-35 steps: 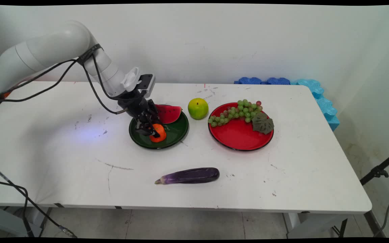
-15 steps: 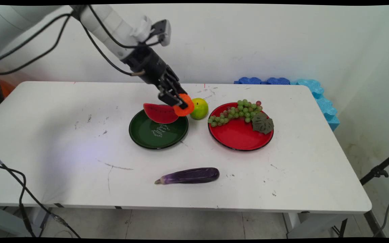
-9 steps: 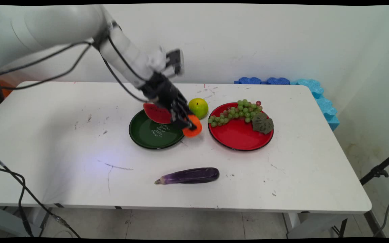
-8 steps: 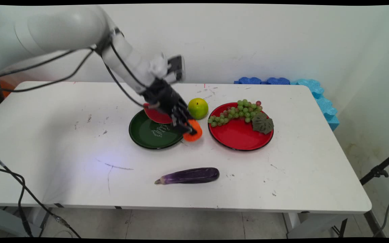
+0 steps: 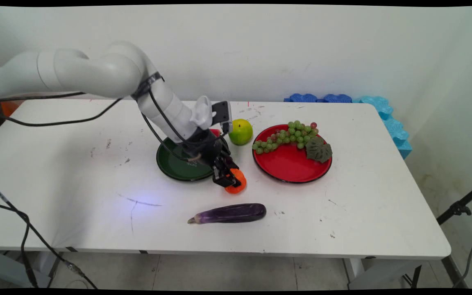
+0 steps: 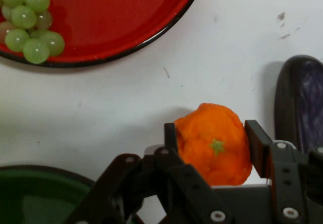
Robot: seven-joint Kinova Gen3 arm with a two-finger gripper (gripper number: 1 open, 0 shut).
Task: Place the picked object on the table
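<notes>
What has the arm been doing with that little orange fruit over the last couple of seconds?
The pincer lifted the orange fruit out of the green plate, carried it up and rightward, then lowered it to the table between the two plates, above the eggplant. It is still clamped on it. The watermelon slice, green apple, red plate with grapes and eggplant stayed put.

Main cam high, wide; hand cam close; both see red plate point(image 5: 289, 168) point(image 6: 126, 22).

A white arm point(image 5: 96, 73) of rounded links is seen, strapped with black cables point(image 5: 51, 123); the black gripper point(image 6: 212, 151) linkage is studded with silver screws at 6 o'clock
</notes>
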